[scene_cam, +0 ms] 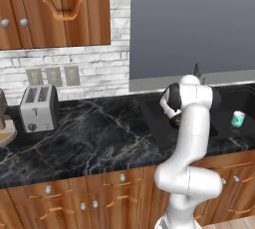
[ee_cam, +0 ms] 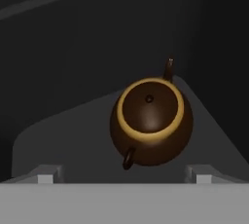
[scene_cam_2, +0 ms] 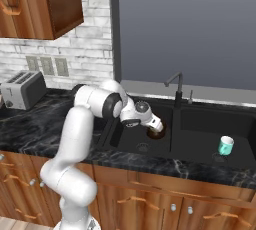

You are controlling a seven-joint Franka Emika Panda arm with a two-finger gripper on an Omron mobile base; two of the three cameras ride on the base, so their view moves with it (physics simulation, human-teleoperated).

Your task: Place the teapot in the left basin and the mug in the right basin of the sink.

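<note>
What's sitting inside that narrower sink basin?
The teapot sits upright on the floor of the left basin, near its divider-side wall, with a round drain nearby. The arm covers part of the floor.

The arm [scene_cam_2: 75,139] bends forward and down, jaws spread wide.

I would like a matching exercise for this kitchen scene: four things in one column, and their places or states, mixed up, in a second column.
Things:
1. teapot
2. mug
3. toaster
4. gripper

Places or states:
A. on the counter, by the wall
B. in the right basin
C. open, fingers apart
D. in the left basin

Pairs: 1-D, 2-B, 3-A, 4-C
</note>
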